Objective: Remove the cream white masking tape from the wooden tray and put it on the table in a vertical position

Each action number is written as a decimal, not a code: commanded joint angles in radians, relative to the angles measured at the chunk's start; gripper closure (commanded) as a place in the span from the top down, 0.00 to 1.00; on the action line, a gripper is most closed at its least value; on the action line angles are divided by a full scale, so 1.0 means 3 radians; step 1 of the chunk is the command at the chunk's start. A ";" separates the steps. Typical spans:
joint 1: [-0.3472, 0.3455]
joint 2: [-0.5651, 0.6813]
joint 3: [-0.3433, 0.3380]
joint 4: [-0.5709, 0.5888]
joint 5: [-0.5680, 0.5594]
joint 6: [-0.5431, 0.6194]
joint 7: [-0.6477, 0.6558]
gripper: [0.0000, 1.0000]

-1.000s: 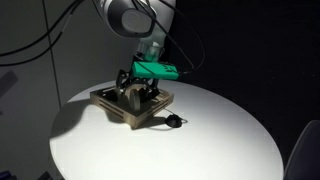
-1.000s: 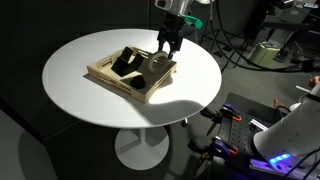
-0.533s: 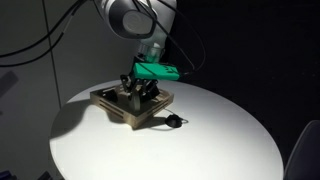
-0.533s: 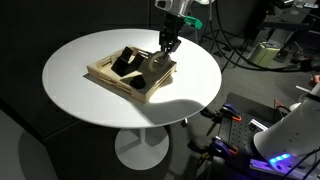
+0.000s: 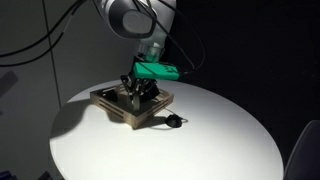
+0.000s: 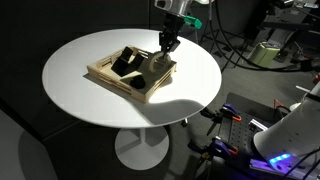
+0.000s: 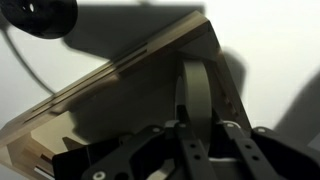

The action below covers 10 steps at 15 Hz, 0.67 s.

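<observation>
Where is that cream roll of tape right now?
In the wrist view the tape roll sits edge-on inside the wooden tray, near a corner, pinched by the tool.

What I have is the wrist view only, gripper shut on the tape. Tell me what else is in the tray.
Observer: Dark objects lie in the wooden tray, beside the gripper.
Operator: Now describe the table.
Observer: The table is round and white; bare top shows on the tray's near side in an exterior view.
Operator: Report the arm.
Observer: It stands above the tray, gripper pointing down at the cream white masking tape.
</observation>
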 commanded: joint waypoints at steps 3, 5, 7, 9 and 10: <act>-0.0025 -0.0115 0.0111 0.0024 0.0129 0.0008 -0.0217 0.05; -0.0007 -0.0187 0.0147 0.0009 0.0194 0.0005 -0.0285 0.05; 0.0021 -0.0275 0.0173 -0.0010 0.0270 0.0008 -0.0356 0.05; 0.0049 -0.0375 0.0188 -0.0038 0.0325 0.0027 -0.0393 0.05; 0.0068 -0.0433 0.0188 -0.0056 0.0341 0.0036 -0.0392 0.05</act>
